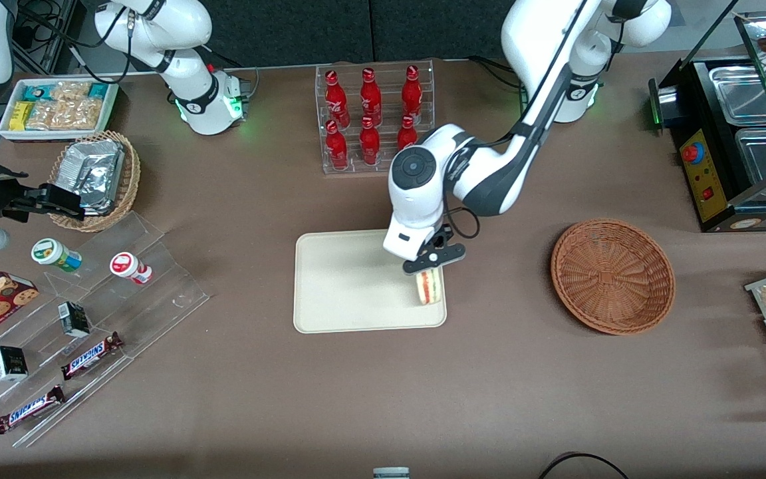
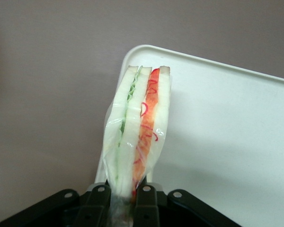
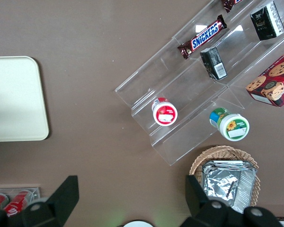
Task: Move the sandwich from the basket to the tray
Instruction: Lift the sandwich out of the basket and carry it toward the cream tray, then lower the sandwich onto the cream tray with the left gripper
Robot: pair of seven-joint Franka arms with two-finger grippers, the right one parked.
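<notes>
The sandwich, a plastic-wrapped wedge of white bread with red and green filling, hangs in my left gripper over the tray's corner nearest the basket. In the left wrist view the sandwich is pinched between the black fingers, its cut edge toward the camera, just above the tray. The cream-white tray lies mid-table. The reddish-brown wicker basket stands empty, toward the working arm's end of the table. The tray also shows in the right wrist view.
A clear rack of red bottles stands farther from the front camera than the tray. A clear tiered shelf with snack bars and cups, a tan basket with foil packets and a white snack box lie toward the parked arm's end. A black food warmer stands near the basket.
</notes>
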